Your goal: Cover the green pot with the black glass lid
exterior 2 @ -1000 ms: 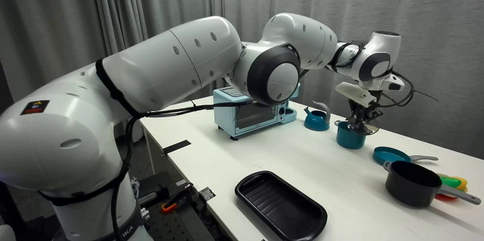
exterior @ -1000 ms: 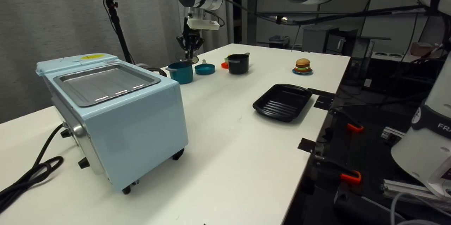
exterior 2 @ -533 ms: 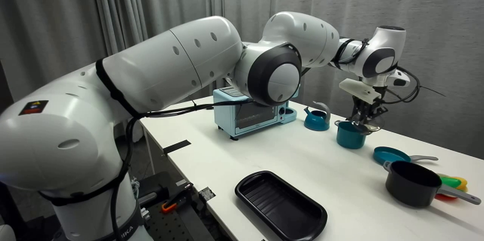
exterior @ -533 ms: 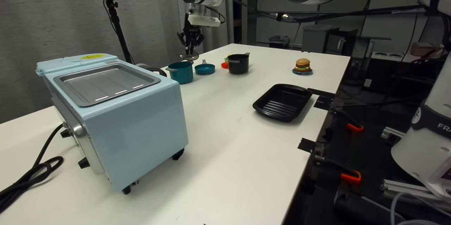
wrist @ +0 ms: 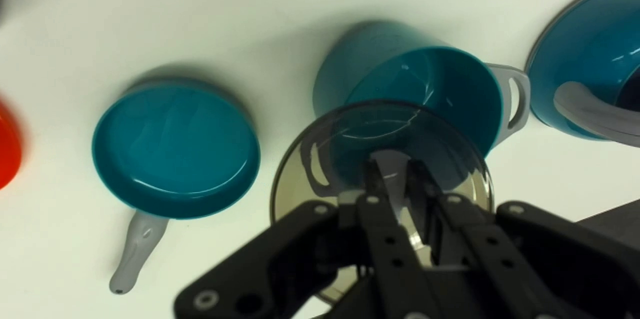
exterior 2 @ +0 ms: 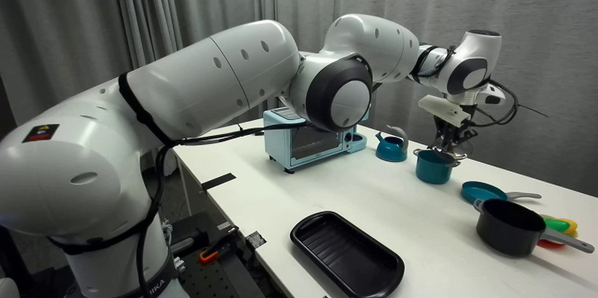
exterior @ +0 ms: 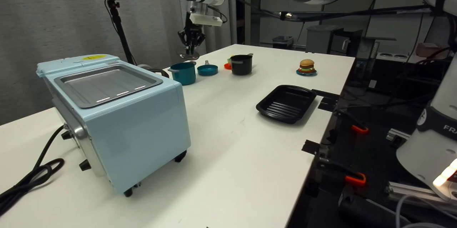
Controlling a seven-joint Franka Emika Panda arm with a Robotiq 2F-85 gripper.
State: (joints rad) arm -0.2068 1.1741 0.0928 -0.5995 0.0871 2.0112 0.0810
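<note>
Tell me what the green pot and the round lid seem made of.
Green pot: perhaps plastic or painted metal, smooth and softly glossy, with highlights inside. Round lid: clear glass or plastic, since the pot shows through; its shiny edge looks metallic.

Wrist view: pot [wrist: 410, 76] between pan [wrist: 175, 144] (left) and kettle [wrist: 580, 59]; lid [wrist: 350, 151] above pot, seemingly off-centre.

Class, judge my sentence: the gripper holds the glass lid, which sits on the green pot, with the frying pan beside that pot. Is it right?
One mistake: the glass lid isn't on the green pot. An exterior view shows the gripper holding it aloft, apart from the pot. The rest stands.
</note>
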